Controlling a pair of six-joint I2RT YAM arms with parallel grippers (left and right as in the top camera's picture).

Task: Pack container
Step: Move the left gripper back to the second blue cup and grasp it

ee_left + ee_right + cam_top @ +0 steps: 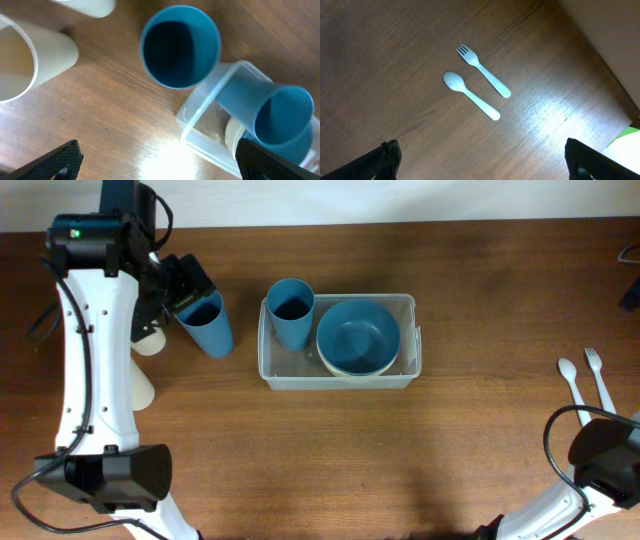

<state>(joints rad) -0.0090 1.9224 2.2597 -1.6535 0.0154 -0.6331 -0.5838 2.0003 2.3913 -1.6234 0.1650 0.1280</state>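
The container (340,383) sits in the middle of the tabletop (480,290), and the loose blue cup (207,323) stands near its left end. The left end effector (157,150), released and empty, should straddle that cup's wall near the rim, clench gently, and lift it upright.

Two blue cups (207,323) (291,310), one container (340,384)

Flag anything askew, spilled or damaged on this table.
Nothing stands out. The container sits square with a blue cup and bowl upright inside; the second blue cup, fork and spoon simply wait outside, unpacked.
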